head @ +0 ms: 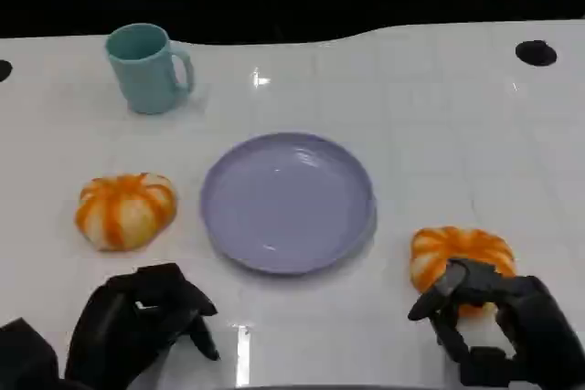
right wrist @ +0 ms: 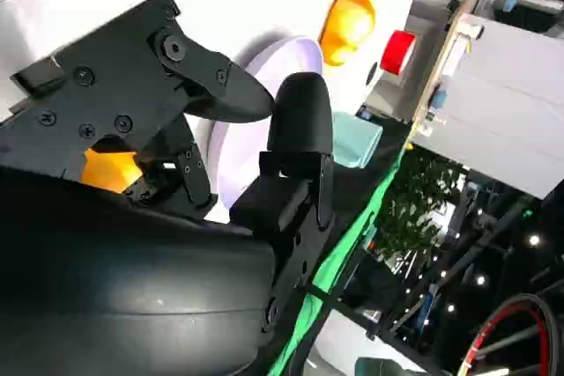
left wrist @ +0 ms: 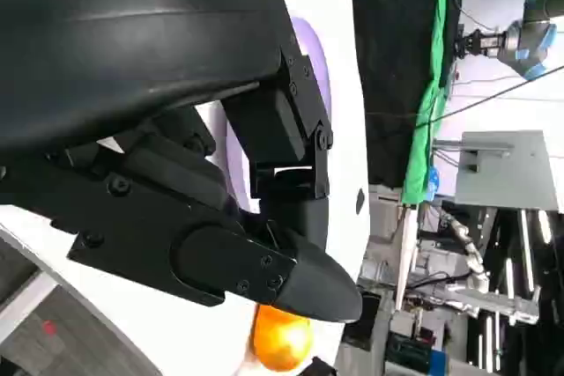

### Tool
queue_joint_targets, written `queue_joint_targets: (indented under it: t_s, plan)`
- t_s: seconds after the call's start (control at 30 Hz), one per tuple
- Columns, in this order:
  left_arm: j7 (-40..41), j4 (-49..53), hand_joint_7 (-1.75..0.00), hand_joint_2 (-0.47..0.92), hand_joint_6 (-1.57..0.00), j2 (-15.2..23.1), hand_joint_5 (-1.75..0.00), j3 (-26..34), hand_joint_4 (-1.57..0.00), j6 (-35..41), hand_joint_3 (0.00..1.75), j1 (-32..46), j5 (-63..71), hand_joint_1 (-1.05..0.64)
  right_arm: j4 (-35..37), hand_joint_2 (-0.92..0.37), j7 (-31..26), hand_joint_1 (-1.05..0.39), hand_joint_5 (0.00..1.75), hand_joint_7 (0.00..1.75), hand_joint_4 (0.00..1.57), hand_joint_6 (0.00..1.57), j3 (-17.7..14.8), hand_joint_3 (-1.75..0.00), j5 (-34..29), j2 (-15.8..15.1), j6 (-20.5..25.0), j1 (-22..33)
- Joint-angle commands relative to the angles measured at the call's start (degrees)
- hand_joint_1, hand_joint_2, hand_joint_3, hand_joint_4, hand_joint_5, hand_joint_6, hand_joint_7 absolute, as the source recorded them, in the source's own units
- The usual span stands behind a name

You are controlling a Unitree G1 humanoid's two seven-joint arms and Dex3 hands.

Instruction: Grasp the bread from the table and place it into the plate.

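Note:
Two orange-and-white striped breads lie on the white table, one (head: 125, 210) left of the empty purple plate (head: 288, 203) and one (head: 462, 255) to its right. My right hand (head: 498, 321) is at the near side of the right bread, fingers nearly closed, with the fingertips (head: 452, 280) over its near edge. In the right wrist view that bread (right wrist: 110, 169) shows orange just under the nearly closed fingers (right wrist: 300, 121), with the plate (right wrist: 286, 63) and the far bread (right wrist: 348, 24) beyond. My left hand (head: 142, 321) hovers near the front edge, below the left bread, holding nothing.
A teal mug (head: 146, 68) stands at the back left. A black round fitting (head: 536, 53) sits at the table's back right. The table's far edge meets a dark background. The left wrist view shows a bread (left wrist: 282, 341) past the fingers (left wrist: 291, 279).

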Motion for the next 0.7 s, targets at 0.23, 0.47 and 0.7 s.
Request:
queue_joint_targets:
  t_s: [0.23, 0.47, 0.7]
  plan:
    - [-0.4, 0.6, -0.80, 0.92, -1.19, 0.9, -1.23, 0.5, -1.15, -0.4, 0.04, -0.7, -0.1, -0.95, 0.4, -0.46, -0.3, -0.30, 1.68, 1.21, 0.80, 0.84, -0.8, -1.11, 0.0, -0.6, -0.7, -0.4]
    - [-0.4, 0.1, -0.81, 0.92, -1.18, 0.9, -1.23, 0.4, -1.14, -0.1, 0.04, -0.4, -0.2, -0.94, 0.6, -0.47, -0.1, -0.31, 1.68, 1.21, 0.81, 0.84, -0.8, -1.08, 0.4, -0.5, -1.0, -0.4]
    - [-0.4, 0.0, -0.82, 0.92, -1.17, 0.8, -1.23, 0.4, -1.14, 0.0, 0.04, -0.5, -0.2, -0.94, 0.4, -0.48, -0.1, -0.30, 1.68, 1.20, 0.80, 0.84, -0.7, -1.07, 0.3, -0.6, -0.4, -0.3]
